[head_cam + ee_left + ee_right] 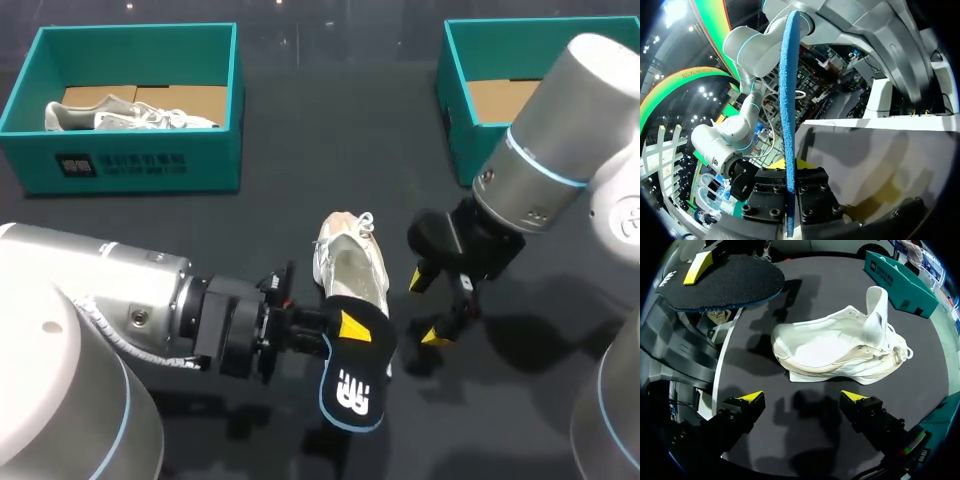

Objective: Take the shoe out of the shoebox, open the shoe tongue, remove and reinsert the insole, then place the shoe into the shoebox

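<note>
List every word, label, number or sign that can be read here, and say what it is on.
On the insole held in the left gripper: a white logo mark, no legible words.
On the front wall of the left shoebox: a white symbol and lines of print, too small and blurred to read.
On the shoe: no print visible.

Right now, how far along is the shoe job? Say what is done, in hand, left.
Done: the shoe sits on the table, insole out. In hand: the left gripper grips the insole; the right gripper hangs open by the shoe. Left: reinserting it, boxing the shoe.
</note>
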